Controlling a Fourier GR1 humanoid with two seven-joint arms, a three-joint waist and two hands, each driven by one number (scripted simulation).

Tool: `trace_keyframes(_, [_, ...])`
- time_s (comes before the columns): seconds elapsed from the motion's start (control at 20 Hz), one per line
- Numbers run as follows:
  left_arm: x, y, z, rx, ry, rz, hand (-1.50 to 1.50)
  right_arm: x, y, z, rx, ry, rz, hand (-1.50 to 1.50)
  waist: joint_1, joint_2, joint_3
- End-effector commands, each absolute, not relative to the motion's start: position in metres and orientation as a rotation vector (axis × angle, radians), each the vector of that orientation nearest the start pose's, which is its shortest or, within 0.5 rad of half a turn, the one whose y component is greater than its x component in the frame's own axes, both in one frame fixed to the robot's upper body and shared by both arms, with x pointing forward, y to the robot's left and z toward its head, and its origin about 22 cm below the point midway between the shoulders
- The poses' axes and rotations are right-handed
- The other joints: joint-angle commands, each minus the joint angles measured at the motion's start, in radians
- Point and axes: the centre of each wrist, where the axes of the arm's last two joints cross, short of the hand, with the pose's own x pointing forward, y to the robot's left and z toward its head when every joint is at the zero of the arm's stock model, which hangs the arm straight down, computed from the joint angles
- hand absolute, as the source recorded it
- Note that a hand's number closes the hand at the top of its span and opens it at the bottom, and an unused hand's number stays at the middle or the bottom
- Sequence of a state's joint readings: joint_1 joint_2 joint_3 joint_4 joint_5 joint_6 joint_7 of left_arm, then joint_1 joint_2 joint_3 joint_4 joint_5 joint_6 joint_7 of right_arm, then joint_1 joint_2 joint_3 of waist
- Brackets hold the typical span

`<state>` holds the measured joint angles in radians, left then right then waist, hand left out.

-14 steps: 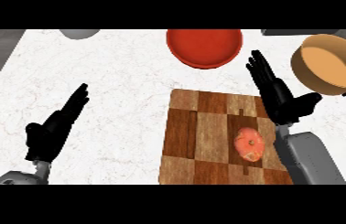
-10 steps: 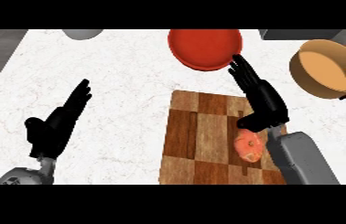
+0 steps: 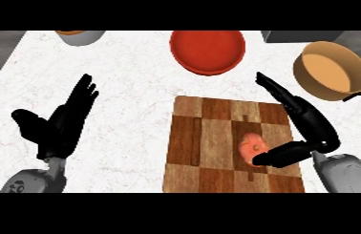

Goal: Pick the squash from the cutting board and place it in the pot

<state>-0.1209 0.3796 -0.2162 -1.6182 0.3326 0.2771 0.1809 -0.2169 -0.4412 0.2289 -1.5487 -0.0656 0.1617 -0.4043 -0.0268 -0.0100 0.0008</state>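
An orange squash (image 3: 251,146) lies on the right half of the checkered wooden cutting board (image 3: 211,152). My right hand (image 3: 310,125) hovers at the board's right edge, fingers straight and pointing up-left, with its thumb stretched across just below the squash. It stays open and holds nothing. The tan pot (image 3: 325,70) stands at the upper right, beyond the board. My left hand (image 3: 60,123) rests open at the left, fingers up, on the white counter.
A red plate (image 3: 208,50) sits above the board at the top middle. A grey bowl (image 3: 81,36) shows at the top left edge. A dark grey object (image 3: 303,36) lies at the top right, by the pot.
My right hand has swung back toward the right and lower, and its thumb now reaches under the squash. The left hand has hardly moved.
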Motion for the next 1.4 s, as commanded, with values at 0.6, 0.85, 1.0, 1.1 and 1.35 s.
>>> trace_keyframes(0.6, [0.264, 0.235, 0.056, 0.031, -1.468, 0.005, 0.0, 0.219, -0.342, 0.204, -0.233, -1.757, 1.374, -1.5, 0.007, 0.004, -0.003])
trace_keyframes(0.85, [0.274, 0.24, 0.07, 0.012, -1.467, -0.011, 0.0, 0.212, -0.323, 0.217, -0.302, -1.563, 1.426, -1.5, 0.017, 0.009, -0.003])
trace_keyframes(1.0, [0.269, 0.234, 0.052, 0.042, -1.473, -0.017, 0.0, 0.208, -0.301, 0.226, -0.324, -1.471, 1.463, -1.5, 0.023, 0.011, -0.003])
trace_keyframes(1.1, [0.276, 0.228, 0.046, 0.019, -1.473, -0.013, 0.0, 0.22, -0.311, 0.217, -0.317, -1.446, 1.419, -1.5, 0.025, 0.012, -0.002])
trace_keyframes(1.35, [0.25, 0.234, 0.078, 0.009, -1.481, 0.001, 0.0, 0.224, -0.294, 0.213, -0.345, -1.371, 1.409, -1.5, 0.034, 0.009, -0.001])
